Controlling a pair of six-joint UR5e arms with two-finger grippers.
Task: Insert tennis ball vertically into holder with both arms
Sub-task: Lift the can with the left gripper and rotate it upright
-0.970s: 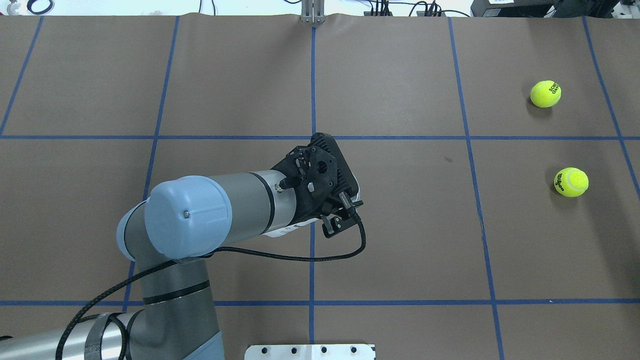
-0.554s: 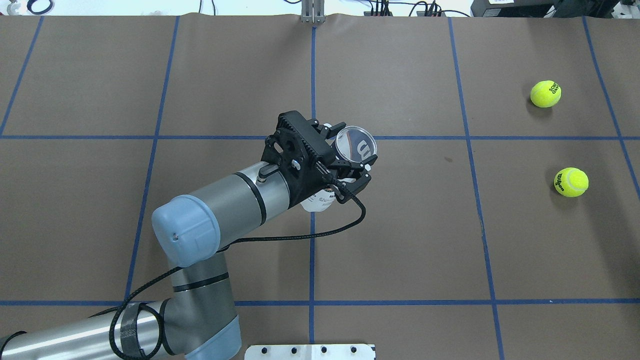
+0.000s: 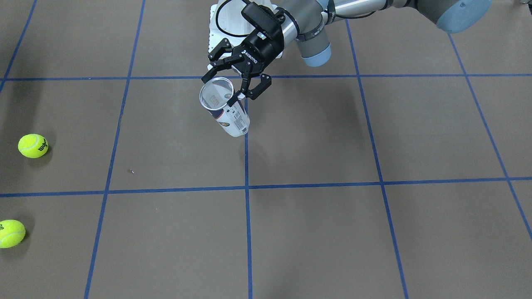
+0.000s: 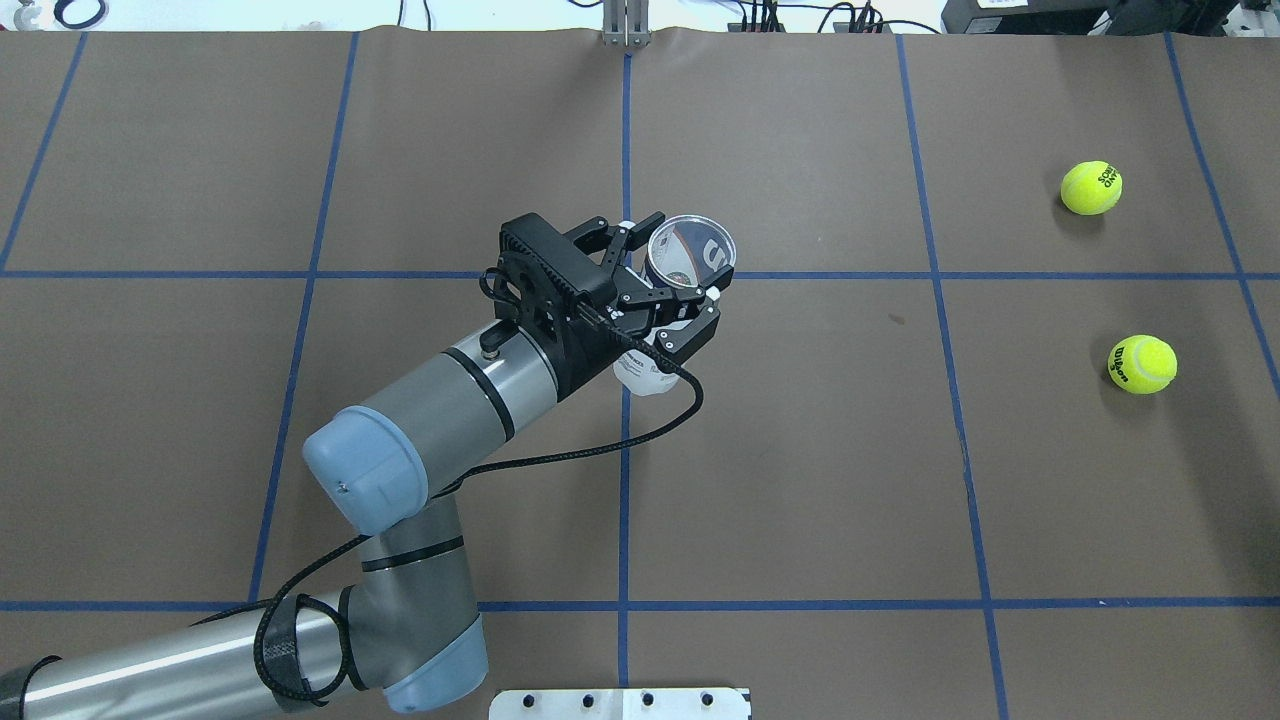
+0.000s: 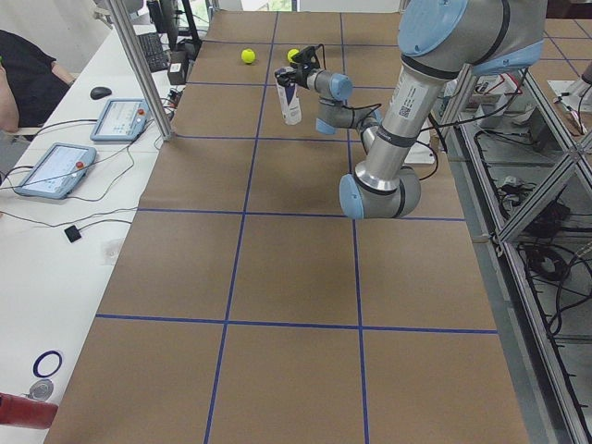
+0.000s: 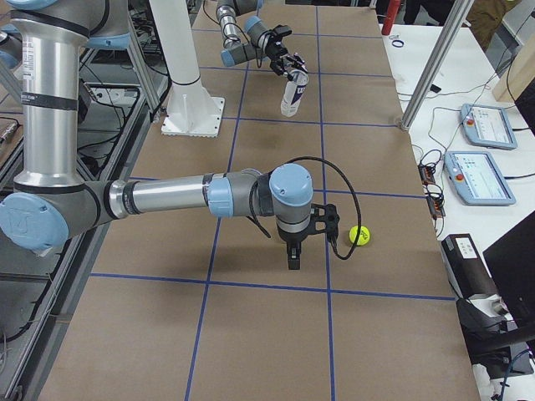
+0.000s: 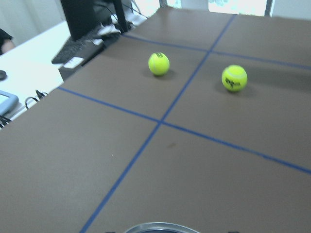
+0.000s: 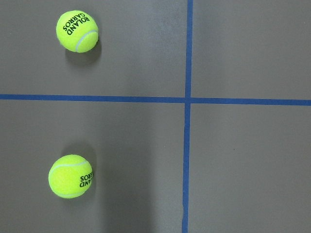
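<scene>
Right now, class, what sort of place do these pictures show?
Probably a robotics lab: a tape-gridded table, the left arm holding a can, and teach pendants alongside.

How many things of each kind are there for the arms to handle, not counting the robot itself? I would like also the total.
Yellow tennis balls: 2
Clear holder, held tilted in the left gripper: 1
Total: 3
</scene>
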